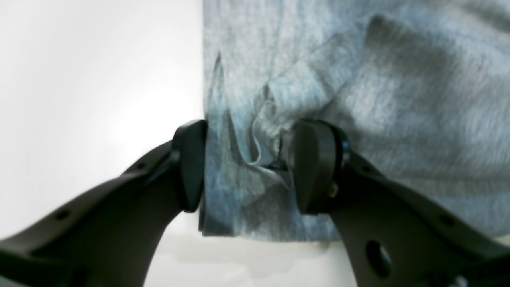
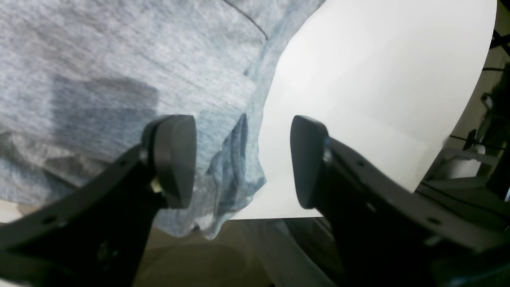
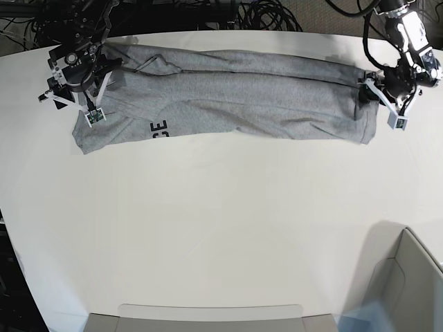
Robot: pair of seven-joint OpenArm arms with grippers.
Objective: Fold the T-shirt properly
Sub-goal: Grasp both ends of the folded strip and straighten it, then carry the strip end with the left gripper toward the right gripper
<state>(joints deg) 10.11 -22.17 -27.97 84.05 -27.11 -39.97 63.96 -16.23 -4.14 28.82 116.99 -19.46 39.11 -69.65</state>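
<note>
**Both hands at the ends of the strip, ready for the cross fold**

The T-shirt (image 3: 235, 100) lies along the far side of the white tabletop (image 3: 208, 228) as a long, narrow band — its sides appear already folded inward, with a fragment of black lettering (image 3: 159, 127) showing near the front edge toward the base view's left. The step in hand looks like the gathering of the two ends before the band is shortened.

The left hand (image 1: 243, 165) sits at the band's end on the base view's right. Its fingers stand on either side of a bunched ridge of grey cloth at the shirt's edge; they are still above the fabric, and a gap remains between them, so the cloth is not yet held.

The right hand (image 2: 243, 161) is at the opposite end. Its fingers are spread, one over the cloth and the other over bare tabletop, with the rumpled corner of the shirt lying between them — not gripped.

The next move probably calls for both hands to pinch all layers firmly, then lift and carry one end over the other. The risk, as a judgement, is catching only the top layer, which would let the earlier folds fall open.
</note>
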